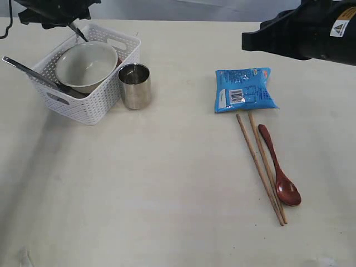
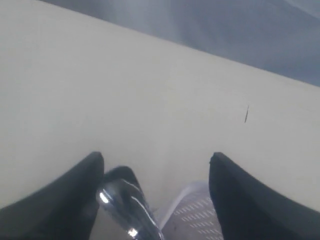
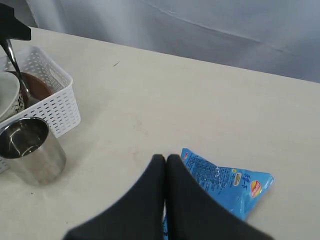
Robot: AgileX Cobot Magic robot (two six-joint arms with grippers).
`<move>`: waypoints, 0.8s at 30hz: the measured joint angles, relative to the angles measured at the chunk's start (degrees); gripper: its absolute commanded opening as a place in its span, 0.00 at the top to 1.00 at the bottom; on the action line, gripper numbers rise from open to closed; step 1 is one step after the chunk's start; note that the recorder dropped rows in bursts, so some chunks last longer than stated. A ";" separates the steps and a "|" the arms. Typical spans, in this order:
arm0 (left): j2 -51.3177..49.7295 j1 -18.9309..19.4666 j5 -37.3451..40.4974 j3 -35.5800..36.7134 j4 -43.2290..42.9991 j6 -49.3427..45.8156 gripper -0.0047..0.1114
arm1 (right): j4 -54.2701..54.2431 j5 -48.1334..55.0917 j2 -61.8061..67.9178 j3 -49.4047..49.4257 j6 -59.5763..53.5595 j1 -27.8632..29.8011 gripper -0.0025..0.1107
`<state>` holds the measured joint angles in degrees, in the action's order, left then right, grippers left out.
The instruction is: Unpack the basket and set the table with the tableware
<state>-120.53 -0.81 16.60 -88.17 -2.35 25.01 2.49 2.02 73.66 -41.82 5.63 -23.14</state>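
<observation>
The white basket (image 1: 92, 105) stands at the table's (image 1: 167, 183) back left and holds the cream bowl (image 1: 86, 65). A steel utensil handle (image 1: 30, 72) sticks out over its left rim. Another steel handle (image 1: 78, 31) leans up at the far corner. My left gripper (image 2: 157, 160) hangs open over that corner, and the handle (image 2: 125, 207) lies beside one finger, apart from the other. A brown saucer (image 3: 37, 87) sits in the basket (image 3: 55, 100). The steel cup (image 1: 134, 85) stands beside the basket. Chopsticks (image 1: 261, 169) and the spoon (image 1: 281, 178) lie at right. My right gripper (image 3: 166, 159) is shut and empty.
A blue snack packet (image 1: 245, 89) lies just behind the chopsticks, under the right gripper in the right wrist view, where its corner (image 3: 235, 182) shows. The right arm (image 1: 300, 33) hangs over the back right of the table.
</observation>
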 measured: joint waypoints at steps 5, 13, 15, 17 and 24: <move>0.00 0.00 -0.73 0.00 -0.10 0.00 0.73 | 0.00 0.00 0.00 0.00 0.00 0.00 0.98; 0.00 0.00 -1.44 0.00 0.31 0.41 0.96 | 0.00 0.00 0.00 0.00 0.00 0.00 0.98; 0.00 0.00 -1.85 0.00 0.42 0.55 0.96 | 0.00 0.00 0.00 0.00 0.00 0.00 0.98; 0.00 0.00 -1.99 0.00 0.42 0.65 0.96 | 0.00 0.00 0.00 0.00 0.00 0.00 0.98; 0.00 0.00 -4.08 0.00 0.42 0.65 0.96 | 0.00 0.00 0.00 0.00 -0.12 0.00 0.98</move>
<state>-120.53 -0.81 12.52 -88.17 -1.94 25.66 2.49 2.02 73.66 -41.82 5.51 -23.14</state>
